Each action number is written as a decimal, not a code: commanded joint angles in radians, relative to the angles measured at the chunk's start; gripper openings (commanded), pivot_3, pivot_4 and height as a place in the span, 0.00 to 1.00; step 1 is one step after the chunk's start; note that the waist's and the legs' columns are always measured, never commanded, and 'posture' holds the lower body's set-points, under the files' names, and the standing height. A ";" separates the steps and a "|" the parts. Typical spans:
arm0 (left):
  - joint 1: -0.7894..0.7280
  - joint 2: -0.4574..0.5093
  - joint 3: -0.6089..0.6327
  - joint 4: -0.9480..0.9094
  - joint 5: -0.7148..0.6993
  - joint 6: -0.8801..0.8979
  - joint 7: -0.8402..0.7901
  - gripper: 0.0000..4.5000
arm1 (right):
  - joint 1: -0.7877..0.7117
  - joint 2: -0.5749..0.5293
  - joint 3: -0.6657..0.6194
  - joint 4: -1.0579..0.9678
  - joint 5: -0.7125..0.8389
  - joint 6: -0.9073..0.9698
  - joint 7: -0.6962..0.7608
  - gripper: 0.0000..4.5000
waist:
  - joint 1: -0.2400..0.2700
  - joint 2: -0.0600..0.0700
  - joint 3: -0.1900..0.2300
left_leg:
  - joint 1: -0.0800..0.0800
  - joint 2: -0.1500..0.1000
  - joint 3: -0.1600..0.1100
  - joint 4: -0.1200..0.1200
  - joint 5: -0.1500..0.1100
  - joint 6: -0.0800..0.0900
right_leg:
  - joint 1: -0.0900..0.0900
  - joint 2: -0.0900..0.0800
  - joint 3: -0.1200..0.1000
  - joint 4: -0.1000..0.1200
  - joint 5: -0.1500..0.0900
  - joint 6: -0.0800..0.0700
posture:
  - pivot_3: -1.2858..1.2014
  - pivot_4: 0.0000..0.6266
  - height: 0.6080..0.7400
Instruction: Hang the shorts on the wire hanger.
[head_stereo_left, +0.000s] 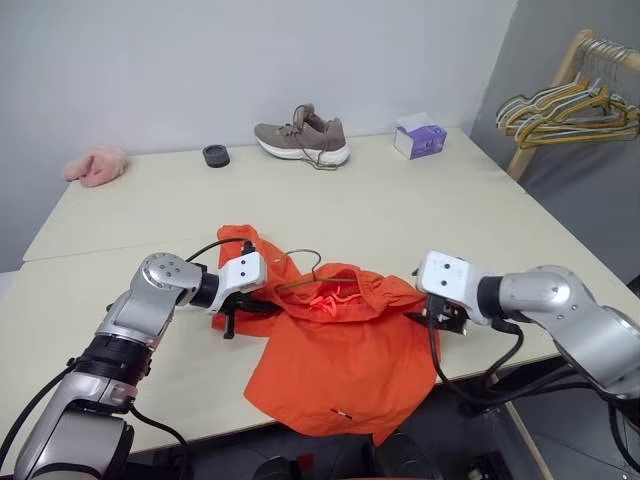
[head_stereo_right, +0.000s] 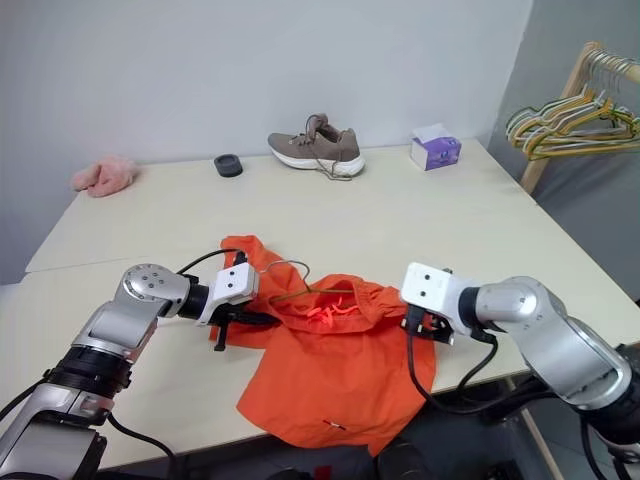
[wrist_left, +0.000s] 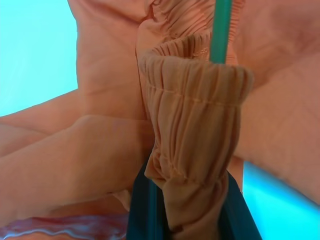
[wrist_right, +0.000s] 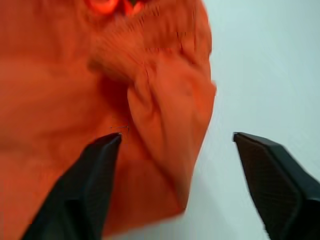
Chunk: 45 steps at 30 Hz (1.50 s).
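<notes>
Step in hand, as judged: threading the wire hanger (head_stereo_left: 300, 272) into the waistband of the shorts (head_stereo_left: 345, 345); the job is not finished.

The shorts lie bunched at the lower centre of the left eye view, on the near part of the surface (head_stereo_left: 400, 215), with their lower part hanging over its front edge. The hanger's hook and a stretch of wire stand out of the waistband at its left; the rest is covered by cloth, so how far it is threaded cannot be told.

Left pincer (head_stereo_left: 232, 318): pressed together, pinching the gathered waistband; in the left wrist view the thin green wire passes through the fold it grips. Right pincer (wrist_right: 175, 185): fingers spread wide, holding nothing, with the right-hand corner of the shorts lying between and just past them.

Next move, as judged: the right pincer must close on the free waistband edge and draw it over the hanger's shoulder while the left keeps its grip.

Surface and room: a pale surface against a grey wall. Along its far side, from left to right, lie a pink cloth (head_stereo_left: 97, 165), a small dark round object (head_stereo_left: 216, 155), a brown shoe (head_stereo_left: 303, 137) and a purple tissue box (head_stereo_left: 420, 136). A wooden rack with a bunch of hangers (head_stereo_left: 570, 105) stands at upper right.
</notes>
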 joint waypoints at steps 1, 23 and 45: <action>-0.009 0.015 -0.005 -0.042 0.006 -0.022 -0.014 0.00 | -0.024 0.003 0.000 -0.032 -0.028 -0.025 -0.004 0.83 | -0.009 0.000 0.000 | 0.000 0.000 0.000 0.000 0.000 0.000 | 0.000 0.000 0.000 0.000 0.000 0.000 | 0.40 0.08 1.00; -0.004 0.004 0.004 -0.112 -0.041 0.026 -0.051 0.00 | -0.205 0.265 0.253 0.371 -0.249 -0.244 0.114 0.74 | -0.019 0.000 0.000 | 0.001 -0.001 0.000 0.001 0.000 0.000 | 0.000 0.000 -0.001 0.002 0.000 0.000 | 0.40 0.05 1.00; -0.013 -0.017 0.035 -0.097 -0.091 0.040 -0.024 0.44 | -0.186 0.260 0.132 0.345 -0.185 -0.183 0.196 0.50 | -0.022 0.000 -0.001 | 0.001 -0.001 -0.002 0.002 0.000 0.000 | 0.000 -0.001 -0.002 0.007 0.000 0.000 | 0.40 0.03 1.00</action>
